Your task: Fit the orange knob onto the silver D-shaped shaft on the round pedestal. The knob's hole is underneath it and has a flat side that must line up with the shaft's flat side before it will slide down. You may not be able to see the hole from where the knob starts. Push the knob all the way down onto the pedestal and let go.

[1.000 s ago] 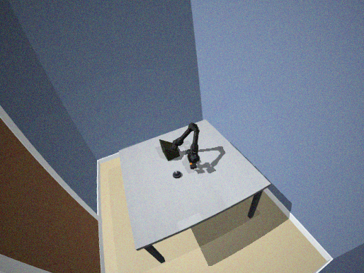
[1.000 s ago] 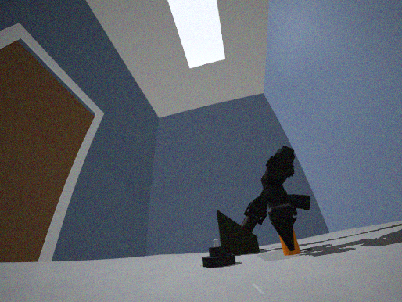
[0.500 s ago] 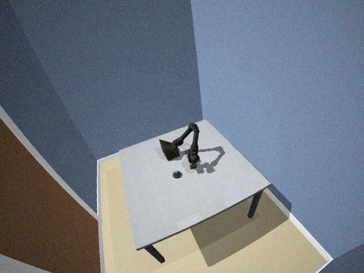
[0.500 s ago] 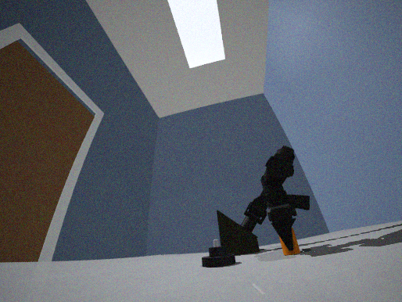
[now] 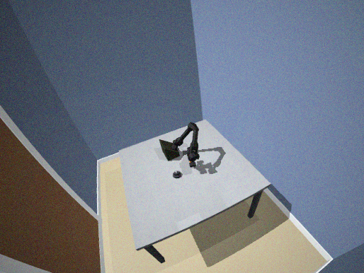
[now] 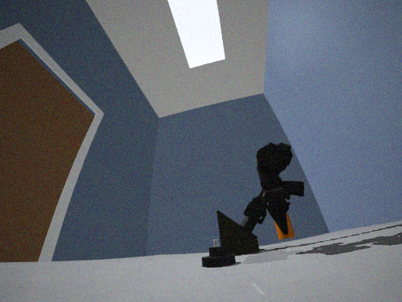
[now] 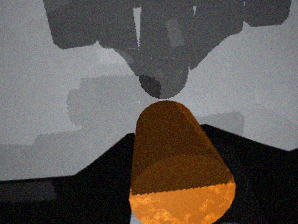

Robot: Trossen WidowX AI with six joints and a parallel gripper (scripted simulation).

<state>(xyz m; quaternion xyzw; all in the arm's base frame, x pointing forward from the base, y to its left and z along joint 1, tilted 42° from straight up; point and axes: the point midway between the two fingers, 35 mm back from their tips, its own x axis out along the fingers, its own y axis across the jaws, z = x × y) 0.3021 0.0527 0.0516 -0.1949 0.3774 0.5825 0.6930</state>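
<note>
Top view, table: a grey table [image 5: 198, 205] on dark legs stands in a corner of blue walls, over a tan floor.
Top view, arm: the black arm [image 5: 189, 136] bends up from a dark wedge-shaped base [image 5: 169, 150] and points down near the table's far side.
Top view, gripper: the gripper [image 5: 192, 163] shows a small spot of orange at its tip.
Top view, pedestal: the round pedestal [image 5: 177, 174] sits near the gripper, apart from it, on the side nearer the camera.
Exterior view, knob: the orange knob [image 6: 278, 230] is tilted, clamped between the dark fingers, its lower end off the table.
Exterior view, shaft: the silver D-shaped shaft [image 6: 215, 242] stands upright on the pedestal, in front of the base and left of the knob.
Exterior view, surroundings: a brown door panel [image 6: 35, 156] on the left wall, a bright ceiling light [image 6: 197, 31].
Wrist view, grip: both fingers close on the knob's sides; its hole cannot be seen.
</note>
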